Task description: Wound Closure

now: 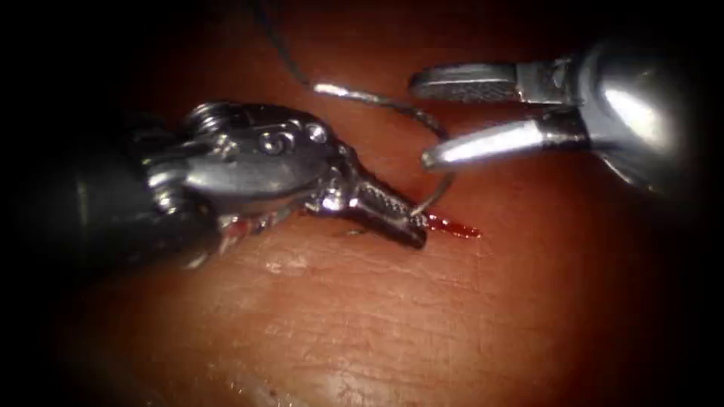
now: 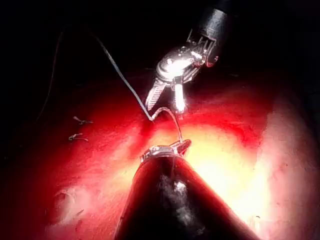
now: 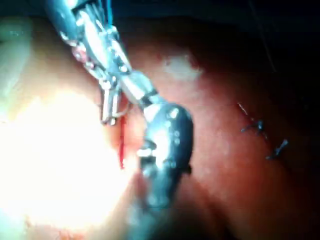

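I'm pinching the needle (image 1: pixel 437 197) near its tip with my left tool (image 1: pixel 413 223), right beside the cut (image 1: pixel 456 227) mid-tissue (image 1: pixel 392 316); right tool (image 1: pixel 424 122) is hanging spread, empty. Thread (image 1: pixel 362 95) is trailing, knotted stitches (image 3: pixel 260 127) are sitting nearby, cut's still unclosed

The left claw (image 1: pixel 411 226) is polished grey metal: two short tapering jaws with cross-hatched inner faces, set on a rounded wrist block with round pins and a screw head, behind which runs a dark, matte shaft. The right claw (image 1: pixel 422 120) is brighter steel, with longer blunt jaws, one face finely serrated, hinged in a smooth, domed, shiny knuckle.
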{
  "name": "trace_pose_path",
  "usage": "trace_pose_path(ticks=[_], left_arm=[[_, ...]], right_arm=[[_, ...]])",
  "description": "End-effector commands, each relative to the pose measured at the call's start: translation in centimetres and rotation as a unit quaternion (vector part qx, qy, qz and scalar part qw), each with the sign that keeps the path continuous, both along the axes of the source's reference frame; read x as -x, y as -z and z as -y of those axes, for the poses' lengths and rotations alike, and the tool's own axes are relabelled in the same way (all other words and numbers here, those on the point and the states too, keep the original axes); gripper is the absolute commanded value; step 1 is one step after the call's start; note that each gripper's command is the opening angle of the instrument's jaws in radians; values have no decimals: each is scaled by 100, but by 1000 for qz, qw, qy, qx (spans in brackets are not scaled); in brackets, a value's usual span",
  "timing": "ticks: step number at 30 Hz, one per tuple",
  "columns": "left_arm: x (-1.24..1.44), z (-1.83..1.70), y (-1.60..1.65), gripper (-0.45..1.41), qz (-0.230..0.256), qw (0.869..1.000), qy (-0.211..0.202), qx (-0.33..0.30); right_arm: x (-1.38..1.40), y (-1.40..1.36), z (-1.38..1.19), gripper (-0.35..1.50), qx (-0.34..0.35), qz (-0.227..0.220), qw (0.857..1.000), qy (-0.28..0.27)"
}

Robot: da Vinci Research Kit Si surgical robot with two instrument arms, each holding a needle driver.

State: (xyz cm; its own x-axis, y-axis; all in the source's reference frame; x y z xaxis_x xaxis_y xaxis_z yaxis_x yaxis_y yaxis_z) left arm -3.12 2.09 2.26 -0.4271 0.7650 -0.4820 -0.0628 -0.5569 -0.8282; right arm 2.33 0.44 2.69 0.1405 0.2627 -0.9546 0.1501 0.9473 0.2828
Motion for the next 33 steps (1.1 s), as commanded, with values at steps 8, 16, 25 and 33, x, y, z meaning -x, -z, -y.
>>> trace_pose_path(ticks=[8, 16, 25, 33], left_arm=[[0, -6, -2, -1, -22, 999, 40, -2], [-1, -8, -1, 5, -58, 993, 99, 6], [0, -5, 1, 15, -87, 986, 145, 8], [0, -4, 3, 19, -100, 981, 165, 4]], right_arm=[[-5, 9, -5, 133, 4, 62, 994, -86], [-12, 34, 6, 130, 43, 214, 958, -185], [-38, 43, 15, 130, 122, 259, 936, -207], [-52, 35, 28, 128, 180, 262, 925, -207]])
